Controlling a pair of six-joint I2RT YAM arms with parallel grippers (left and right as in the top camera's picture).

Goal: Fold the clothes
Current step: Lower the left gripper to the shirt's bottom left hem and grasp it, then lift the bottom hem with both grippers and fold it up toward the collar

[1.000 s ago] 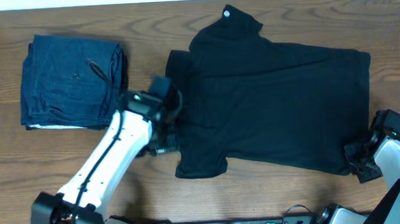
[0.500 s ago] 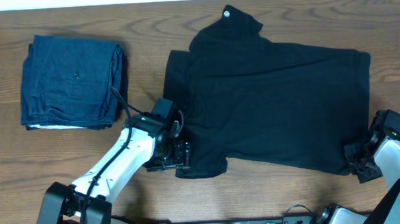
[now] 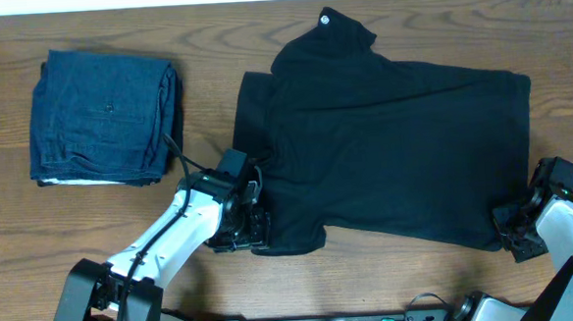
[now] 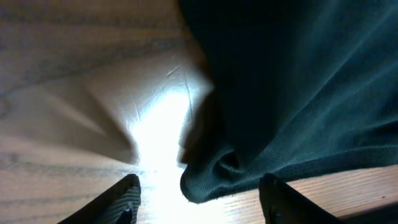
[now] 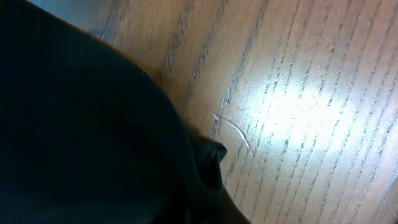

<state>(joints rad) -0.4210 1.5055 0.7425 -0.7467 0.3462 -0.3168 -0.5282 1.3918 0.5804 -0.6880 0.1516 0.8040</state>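
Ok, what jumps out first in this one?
The black T-shirt lies spread over the middle and right of the table, with a folded dark blue garment at far left. The left gripper sits at the shirt's near-left sleeve, jaws open on either side of the fabric edge. The right gripper is at the near-right corner.

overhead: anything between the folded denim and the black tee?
Just bare table between the denim and the T-shirt in the overhead view; the left arm sits at the gap's lower end.
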